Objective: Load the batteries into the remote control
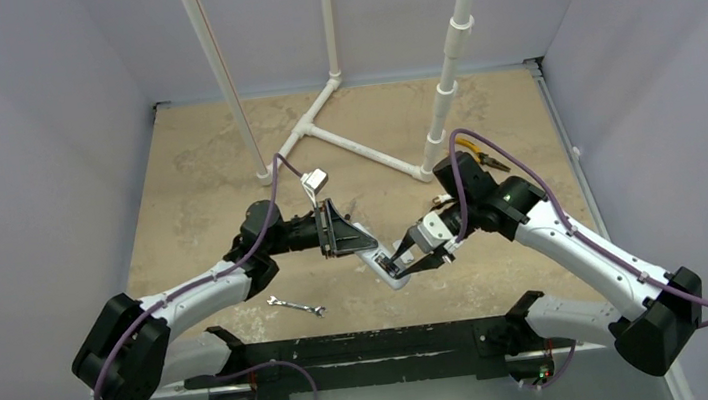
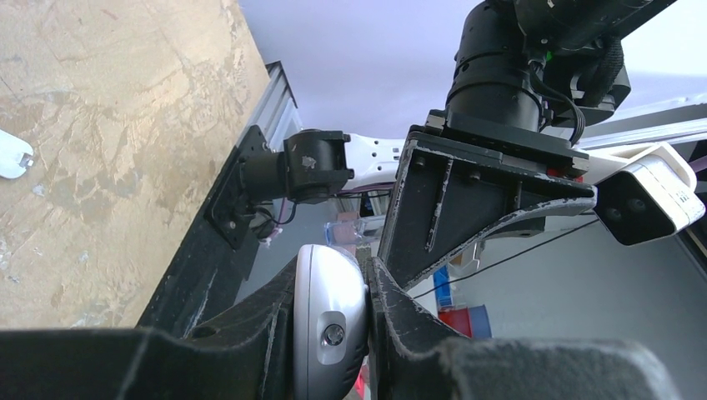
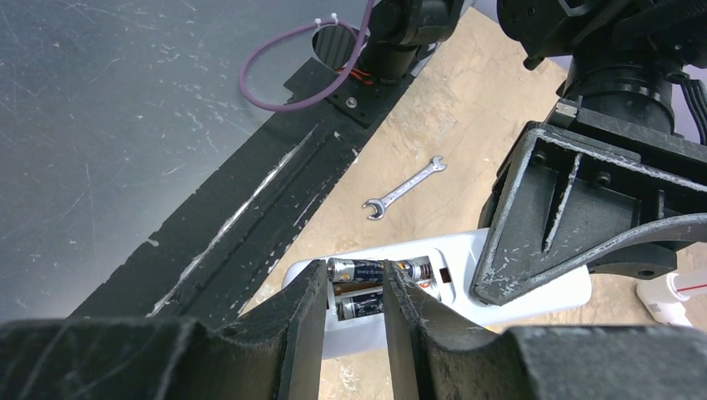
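The white remote control (image 1: 395, 274) is held off the table at the centre, back side up, its battery compartment open. My left gripper (image 1: 365, 246) is shut on one end of it; the left wrist view shows the rounded silvery end (image 2: 329, 308) pinched between the fingers. In the right wrist view two batteries lie in the compartment, an upper one (image 3: 367, 268) and a lower one (image 3: 364, 306). My right gripper (image 3: 356, 279) hovers right over them, its jaws a narrow gap apart, fingertips at the upper battery, nothing clamped between them.
A small wrench (image 1: 297, 307) lies on the table near the front rail. A white pipe frame (image 1: 364, 143) stands at the back, with yellow-handled pliers (image 1: 475, 151) behind the right arm. A small white piece (image 2: 12, 155) lies on the table.
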